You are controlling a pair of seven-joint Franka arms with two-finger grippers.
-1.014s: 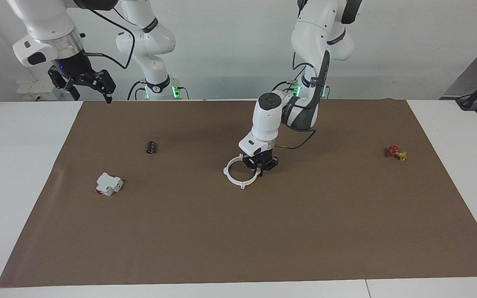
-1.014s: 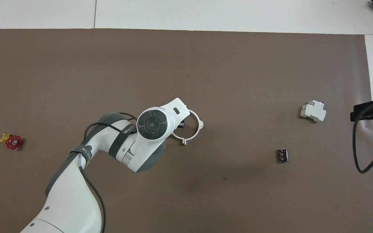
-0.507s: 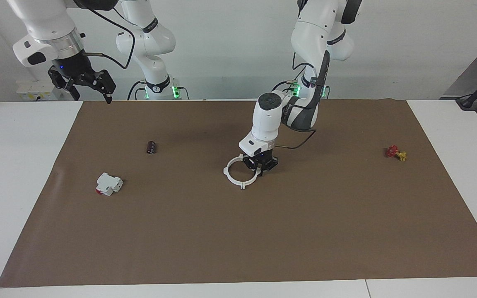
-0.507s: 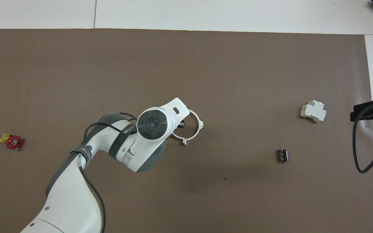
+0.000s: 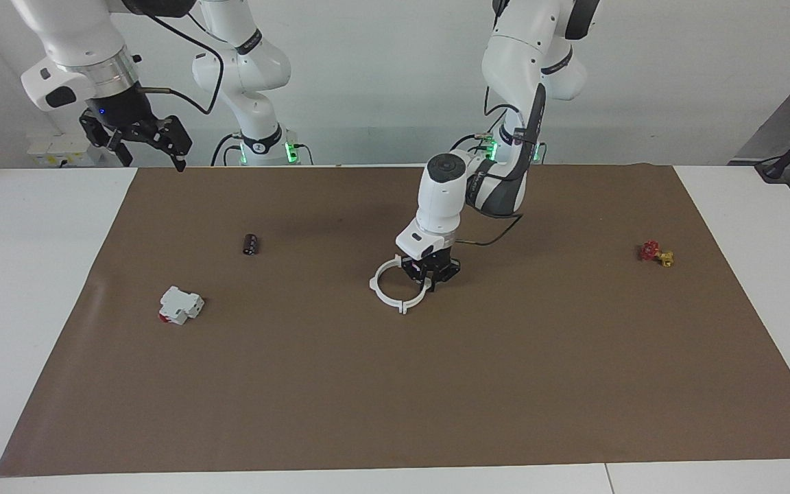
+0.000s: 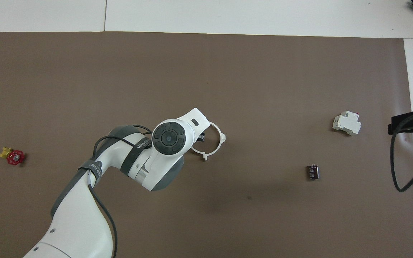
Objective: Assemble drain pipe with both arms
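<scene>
The drain pipe (image 5: 385,296) is one thin white ring with small tabs, in the middle of the brown mat; it also shows in the overhead view (image 6: 218,147). My left gripper (image 5: 429,280) points straight down at the ring's rim, on the side toward the left arm's end, shut on the rim. In the overhead view the left wrist covers that gripper, and only a black bit (image 6: 201,137) shows inside the ring. My right gripper (image 5: 151,154) waits open and empty, high over the mat's corner at the right arm's end, and shows at the overhead view's edge (image 6: 407,123).
A blocky white part with a red end (image 5: 180,304) (image 6: 346,123) and a small dark cylinder (image 5: 251,243) (image 6: 312,172) lie toward the right arm's end. A red and yellow valve (image 5: 655,253) (image 6: 13,156) lies toward the left arm's end.
My left wrist has not moved and the ring is still in the same place. The right arm has not moved.
</scene>
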